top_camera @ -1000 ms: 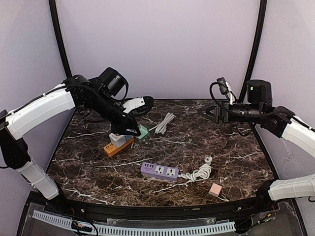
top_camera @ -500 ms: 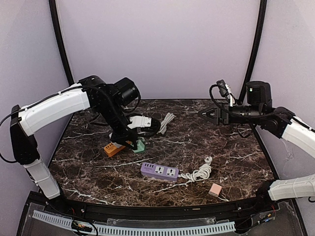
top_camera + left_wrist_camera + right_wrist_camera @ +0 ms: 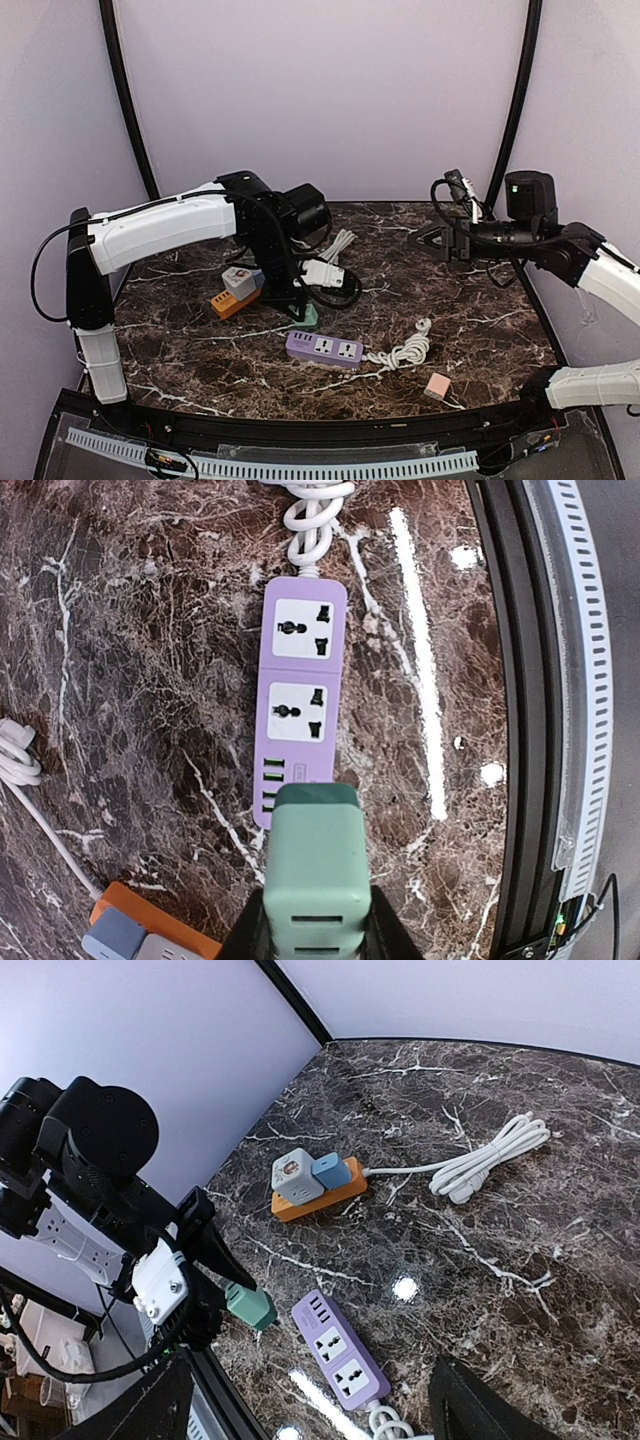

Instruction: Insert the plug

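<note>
**Plug held, not yet seated**

The left gripper (image 3: 318, 935) clamps the green plug (image 3: 316, 865) just over the USB end of the purple power strip (image 3: 300, 705) (both sockets empty). Alignment and insertion are left. The plug's long axis follows the strip's, free end strip-ward. The right gripper (image 3: 425, 238), jaws wide, hangs well apart from the strip.

Green plug (image 3: 316, 870) aloft, near end of purple strip (image 3: 300, 670).

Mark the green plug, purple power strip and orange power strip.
green plug (image 3: 316, 865): left wrist view, its broad face.
purple power strip (image 3: 300, 672): left wrist view, between its two sockets.
orange power strip (image 3: 325, 1198): right wrist view, its long side.
</note>
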